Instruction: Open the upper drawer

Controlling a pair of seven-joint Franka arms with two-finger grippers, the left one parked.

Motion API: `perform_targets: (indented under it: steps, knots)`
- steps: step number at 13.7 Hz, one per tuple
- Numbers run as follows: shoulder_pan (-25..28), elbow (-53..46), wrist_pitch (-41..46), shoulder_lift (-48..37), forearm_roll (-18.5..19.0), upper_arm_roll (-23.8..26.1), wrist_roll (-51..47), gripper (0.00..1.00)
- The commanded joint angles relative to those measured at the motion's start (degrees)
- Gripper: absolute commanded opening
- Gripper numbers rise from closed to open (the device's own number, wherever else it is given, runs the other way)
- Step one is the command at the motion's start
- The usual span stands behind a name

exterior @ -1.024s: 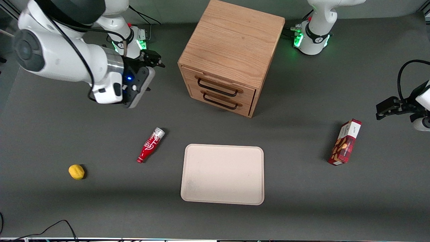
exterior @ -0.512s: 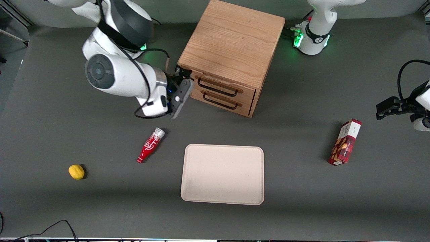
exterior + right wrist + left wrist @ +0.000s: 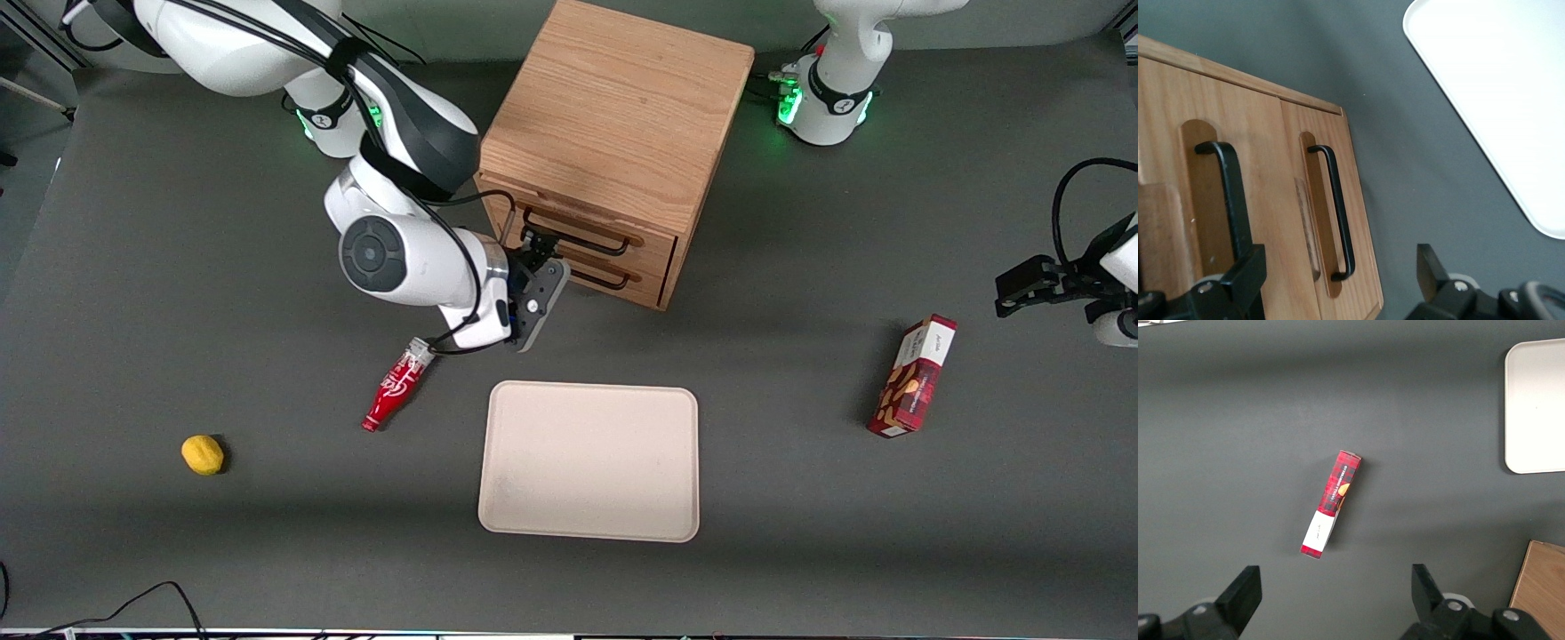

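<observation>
The tool (image 3: 537,242) has swung in, fingers spread, before the upper drawer (image 3: 578,229).

Light oak upper drawer (image 3: 582,229), black handle (image 3: 573,238)

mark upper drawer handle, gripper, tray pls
upper drawer handle (image 3: 578,233): front view, on the middle of the black bar.
gripper (image 3: 540,238): front view, between the open fingertips, in front of the upper drawer (image 3: 622,233), at the handle.
tray (image 3: 589,462): front view, on its bare middle.

No legible text; script on red bottle (image 3: 396,384) and box (image 3: 916,375) print unreadable.
</observation>
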State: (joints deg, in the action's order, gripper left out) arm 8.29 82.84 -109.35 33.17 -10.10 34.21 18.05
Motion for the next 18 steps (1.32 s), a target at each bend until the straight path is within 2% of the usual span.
perform_targets:
  steps: [1, 8, 13, 18]
  knots:
    - [0.06, 2.06, -1.91, -0.47, 1.23, 1.99, -2.14, 1.00]
    - [-0.64, 5.31, -2.09, -1.44, 1.05, 4.72, -3.11, 1.00]
    - [-0.73, 5.32, -3.23, -0.65, 1.40, 4.64, -3.90, 1.00]
    - [-0.73, 2.34, -4.73, 2.77, 4.38, 4.20, -4.16, 1.00]
